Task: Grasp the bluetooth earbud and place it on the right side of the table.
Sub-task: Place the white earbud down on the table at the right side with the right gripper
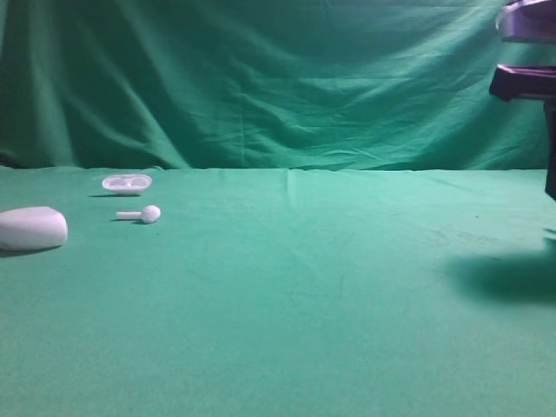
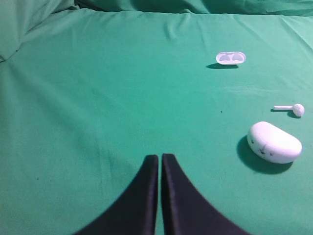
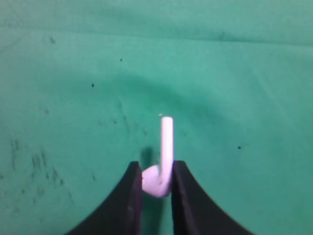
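In the right wrist view, my right gripper point(image 3: 156, 169) is shut on the bluetooth earbud point(image 3: 165, 156). The small white glossy earbud has its rounded head pinched between the black fingers and its stem sticking out forward. It hangs above the green table point(image 3: 73, 73) and casts a faint shadow there. In the exterior high view only dark parts of the right arm point(image 1: 526, 82) show at the top right edge, over a shadow on the table's right side point(image 1: 504, 278). My left gripper point(image 2: 160, 159) is shut with nothing in it, low over bare cloth.
At the far left lie a white rounded case point(image 1: 32, 228) point(image 2: 274, 142), a shallow white oval tray point(image 1: 127, 182) point(image 2: 231, 58) and a long-stemmed white earbud with a ball head point(image 1: 143, 214) point(image 2: 291, 108). Draped green cloth point(image 1: 278, 78) closes the back.
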Controlling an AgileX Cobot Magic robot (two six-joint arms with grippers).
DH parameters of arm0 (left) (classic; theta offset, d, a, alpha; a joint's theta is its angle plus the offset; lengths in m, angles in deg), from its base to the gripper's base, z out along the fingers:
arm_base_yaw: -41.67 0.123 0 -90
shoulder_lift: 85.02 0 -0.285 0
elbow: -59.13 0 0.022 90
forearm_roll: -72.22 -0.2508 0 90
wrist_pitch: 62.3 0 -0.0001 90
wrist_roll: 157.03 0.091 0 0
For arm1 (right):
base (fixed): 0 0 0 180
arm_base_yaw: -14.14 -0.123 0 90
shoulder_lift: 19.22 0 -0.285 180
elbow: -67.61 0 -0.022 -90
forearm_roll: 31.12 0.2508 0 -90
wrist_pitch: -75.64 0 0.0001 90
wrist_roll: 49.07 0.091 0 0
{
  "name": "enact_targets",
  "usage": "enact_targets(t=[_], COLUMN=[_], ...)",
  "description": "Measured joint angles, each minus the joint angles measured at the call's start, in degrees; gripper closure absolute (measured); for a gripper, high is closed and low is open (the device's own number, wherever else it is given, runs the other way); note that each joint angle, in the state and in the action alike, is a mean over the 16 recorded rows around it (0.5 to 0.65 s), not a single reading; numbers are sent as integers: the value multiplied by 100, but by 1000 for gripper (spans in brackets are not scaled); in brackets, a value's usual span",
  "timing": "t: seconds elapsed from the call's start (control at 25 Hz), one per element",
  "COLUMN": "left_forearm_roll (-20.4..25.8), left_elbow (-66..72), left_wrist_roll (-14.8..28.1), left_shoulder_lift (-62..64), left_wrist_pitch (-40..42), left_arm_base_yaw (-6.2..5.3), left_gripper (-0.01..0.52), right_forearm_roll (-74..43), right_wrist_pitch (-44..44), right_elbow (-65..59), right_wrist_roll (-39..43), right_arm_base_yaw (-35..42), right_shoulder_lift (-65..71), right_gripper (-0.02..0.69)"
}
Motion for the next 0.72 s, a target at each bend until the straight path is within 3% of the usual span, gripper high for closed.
enact_targets(t=[0.16, 0.52, 0.6, 0.72], left_forearm_roll=[0, 0, 0, 0], left_elbow=[0, 0, 0, 0], left_wrist_roll=[0, 0, 0, 0], left_shoulder_lift=[0, 0, 0, 0], left_wrist_pitch=[0, 0, 0, 0], left_arm_base_yaw=[0, 0, 0, 0], left_gripper=[514, 514, 514, 514], right_forearm_roll=[146, 206, 225, 283], right_wrist_pitch=[-100, -34, 141, 520], right_elbow=[0, 141, 274, 546], right_wrist_roll=[-267, -526, -528, -501], right_arm_base_yaw=[0, 0, 0, 0], right_shoulder_lift=[146, 274, 276, 264], right_gripper=[481, 210, 183, 207])
